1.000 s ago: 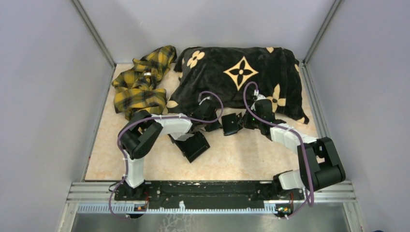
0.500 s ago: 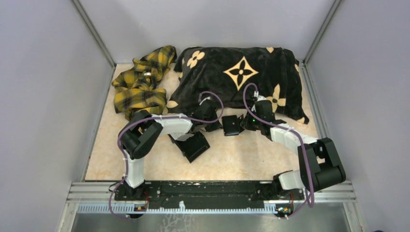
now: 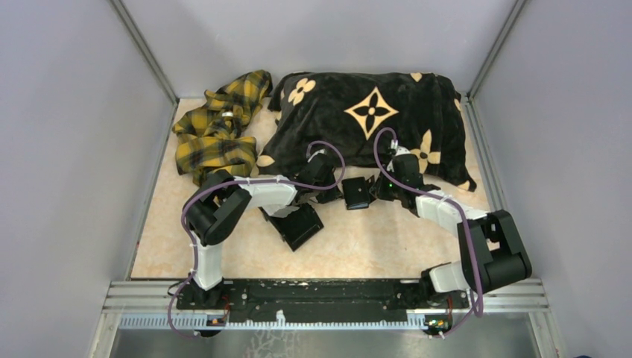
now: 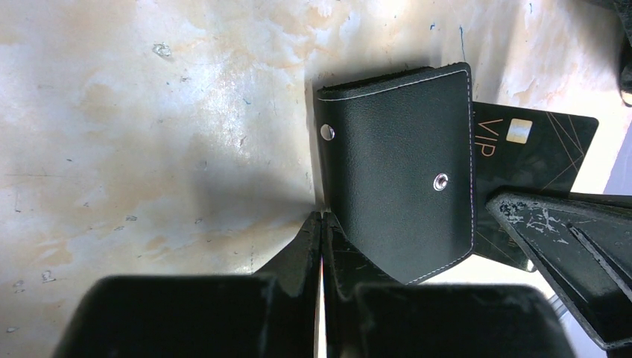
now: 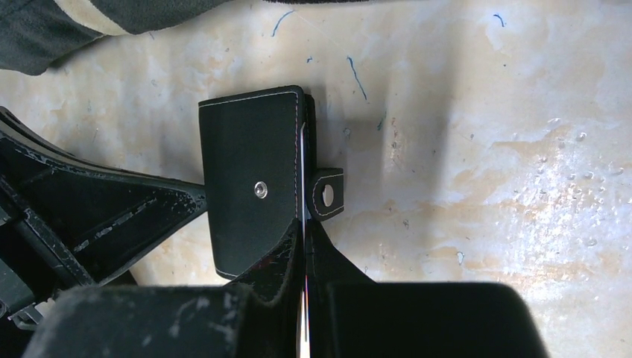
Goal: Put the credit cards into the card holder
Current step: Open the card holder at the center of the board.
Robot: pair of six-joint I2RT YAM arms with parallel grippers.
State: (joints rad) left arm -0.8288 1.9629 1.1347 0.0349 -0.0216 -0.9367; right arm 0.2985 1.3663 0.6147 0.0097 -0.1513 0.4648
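**Two pincers meet at the card holder**

The left pincer (image 4: pixel 320 224) has its fingers pressed almost together, at the near edge of the card holder (image 4: pixel 402 186), which lies flat on the counter (image 4: pixel 149 112) just ahead of the tips with its snaps facing up. A black credit card (image 4: pixel 536 145) marked VIP sticks out of the holder's far side, toward the right pincer (image 5: pixel 305 231). That pincer is also nearly closed, with a thin bright edge caught between its fingers, apparently the card seen edge-on. Its tips touch the holder's side beside the snap tab. A black tray (image 3: pixel 298 225) sits below the left pincer, and a patterned pillow (image 3: pixel 373 112) lies beyond both.
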